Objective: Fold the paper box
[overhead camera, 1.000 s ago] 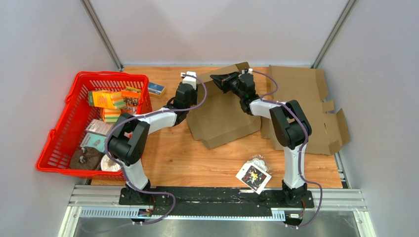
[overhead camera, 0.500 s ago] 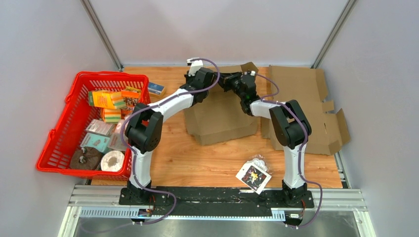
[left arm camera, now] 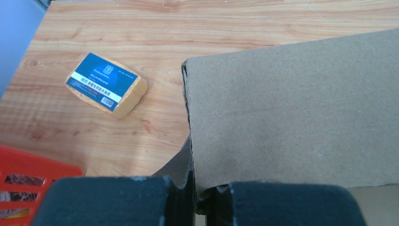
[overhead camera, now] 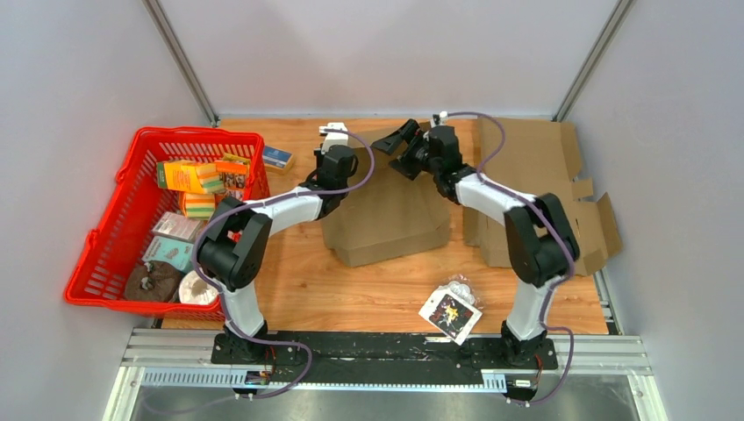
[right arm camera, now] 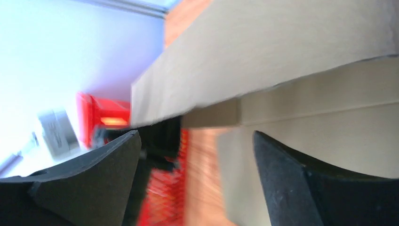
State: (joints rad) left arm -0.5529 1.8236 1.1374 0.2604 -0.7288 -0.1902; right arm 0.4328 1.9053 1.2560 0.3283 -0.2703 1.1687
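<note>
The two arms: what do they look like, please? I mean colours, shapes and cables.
The left arm and right arm match: white shells on the links, bulky black joints. A purple cable runs loosely along each from base to wrist. The red at the left elbow is the basket showing through a gap. The left gripper and right gripper each have two thick black fingers.

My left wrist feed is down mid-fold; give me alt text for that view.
The left pincer is closed on the near edge of the brown paper box, whose panel fills the right of the frame. A blue-labelled sponge lies apart on the wooden table, with a red basket corner at lower left.
</note>
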